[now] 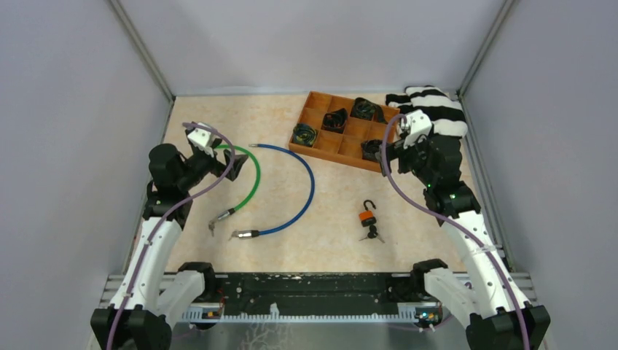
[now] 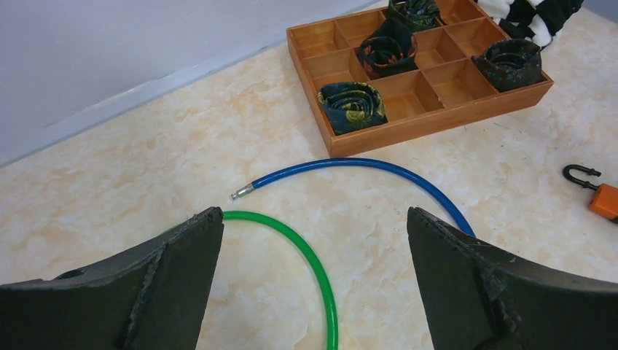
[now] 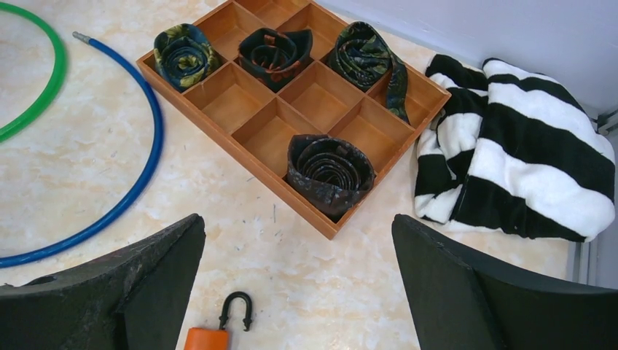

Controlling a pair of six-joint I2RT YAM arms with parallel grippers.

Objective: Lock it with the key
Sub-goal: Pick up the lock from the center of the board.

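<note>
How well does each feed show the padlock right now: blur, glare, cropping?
Top external: padlock small, sharp, evenly lit, no glare. Left wrist: in focus but cropped by the right edge. Right wrist: also sharp, cropped by the bottom edge; the dark fingers fill the lower corners.

no readable text, labels or nos. anywhere in view.

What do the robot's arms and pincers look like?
The left arm and right arm match: white lower links, black joints, a purple cable along each, a white camera block at the wrist. The left pincer and right pincer each have two broad, matte black fingers.
</note>
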